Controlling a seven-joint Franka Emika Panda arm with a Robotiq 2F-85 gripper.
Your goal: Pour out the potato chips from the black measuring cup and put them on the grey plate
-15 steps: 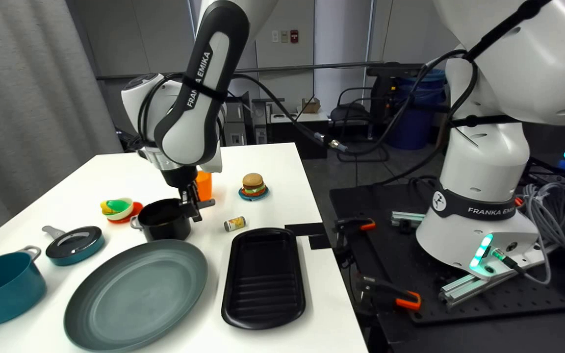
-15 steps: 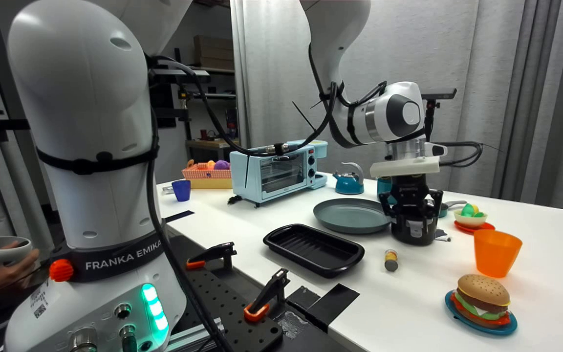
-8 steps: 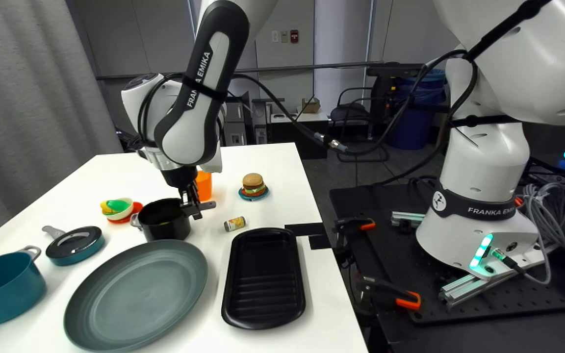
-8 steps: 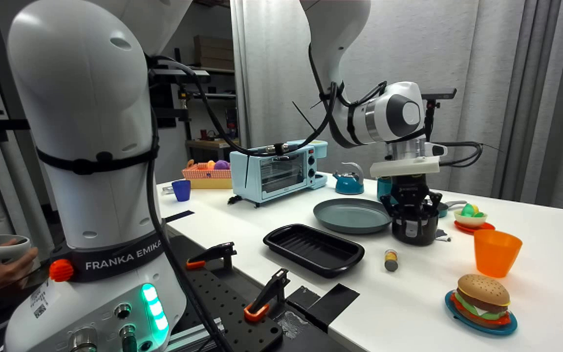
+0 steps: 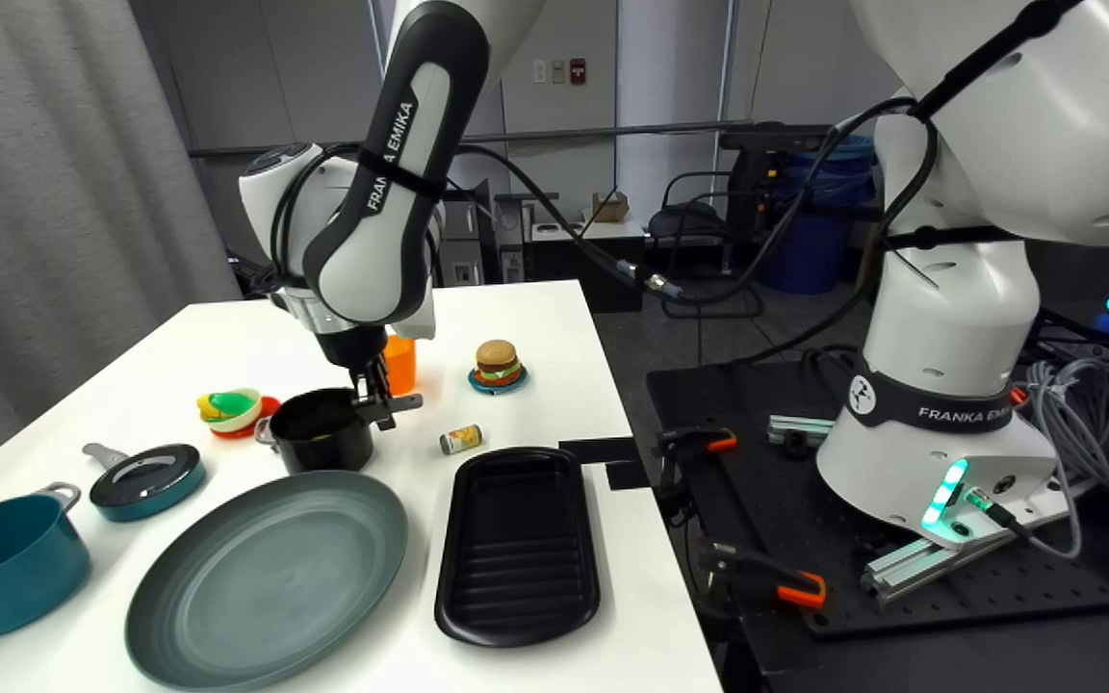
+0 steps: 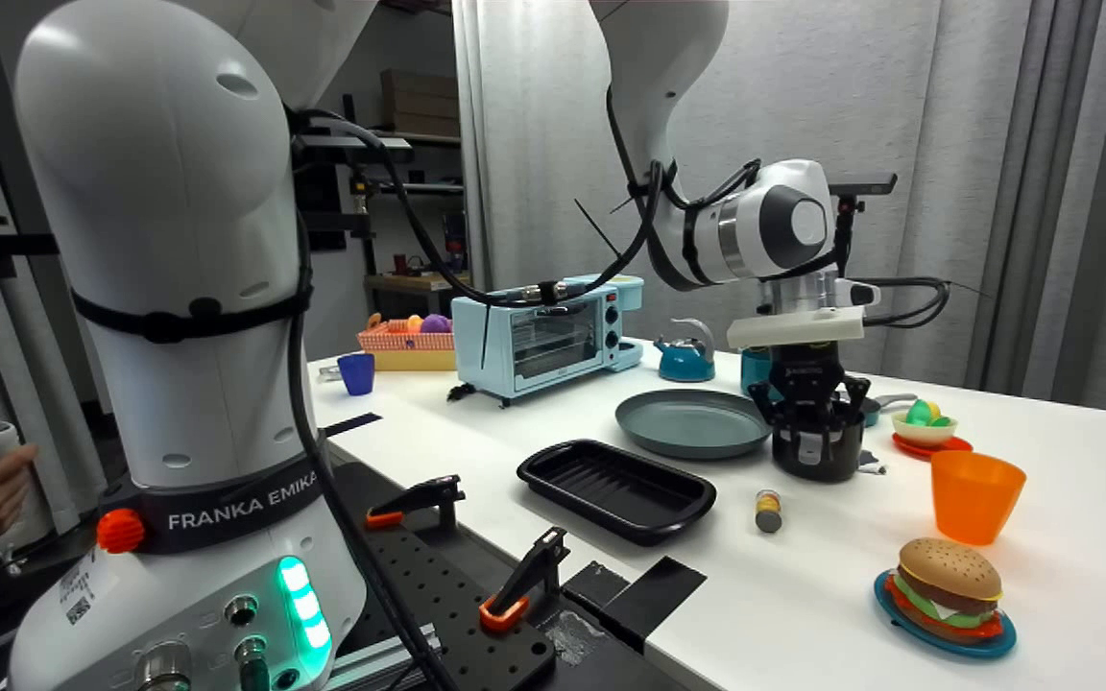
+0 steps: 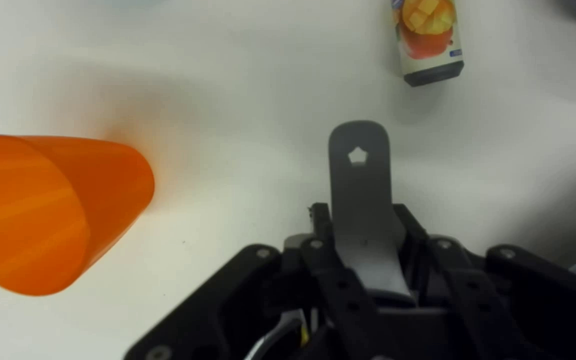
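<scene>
the gripper (image 7: pixel 362 215) now clenches the handle (image 7: pixel 360 187) of the black measuring cup (image 5: pixel 328 455), tighter than 1 second ago; the grey plate (image 5: pixel 268 577) lies bare, so lifting likely follows.

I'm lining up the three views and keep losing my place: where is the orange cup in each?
In an exterior view: orange cup left of centre, partly hidden; fruit-labelled container to its lower right.
In an exterior view: orange cup toward the right, above the burger; fruit-labelled container to its left.
Wrist view: orange cup at the left edge, slightly cut off; fruit-labelled container to its upper right.
Shared landmark: that fruit-labelled container.
</scene>
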